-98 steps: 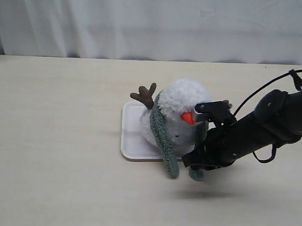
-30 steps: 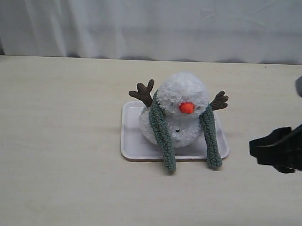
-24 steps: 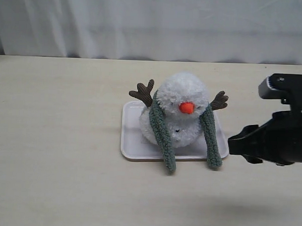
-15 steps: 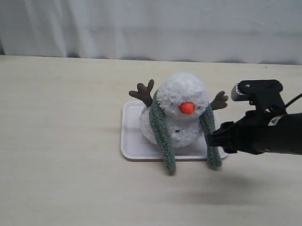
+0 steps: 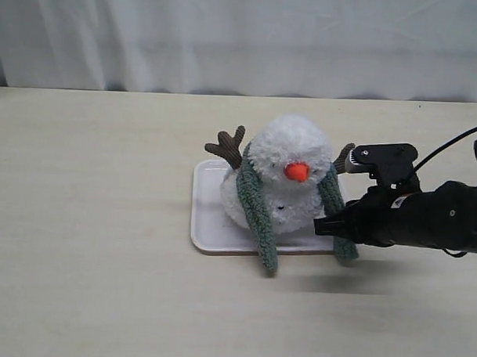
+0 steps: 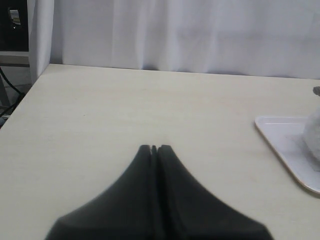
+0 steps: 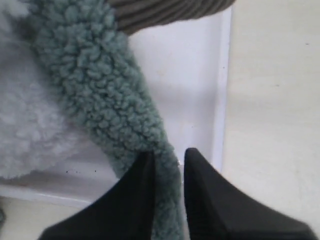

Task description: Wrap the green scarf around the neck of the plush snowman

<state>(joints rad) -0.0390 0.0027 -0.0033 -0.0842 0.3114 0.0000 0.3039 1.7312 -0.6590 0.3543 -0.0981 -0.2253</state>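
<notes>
Between the jaws of the right gripper (image 7: 169,156) sits the lower stretch of one hanging end of the scarf (image 7: 100,85), with the jaws still a little apart (a mere touch, from where I stand, not yet a proper pinch). Above the gripper that end climbs the side of the snowman (image 5: 290,161) towards its neck (image 5: 297,195). The scarf passes behind the head, and its other end hangs down the far side of the body from the gripper, its tip over the lip of the tray (image 5: 205,224) and onto the table (image 5: 89,181). So the scarf is draped, not yet wrapped. I judge the grip is being taken low on the end so that it can be carried across the front and round the neck.

Just under the gripper runs the tray's edge, very near, with bare table beyond it on the side away from the snowman. A twig arm (image 7: 170,12) juts out close above the gripper and looks the likeliest snag. The open room is in front of the snowman. A hard pull, I would guess, could tip so light a figure.

The left gripper (image 6: 154,148) is pressed together with nothing in it, well apart from the tray.
</notes>
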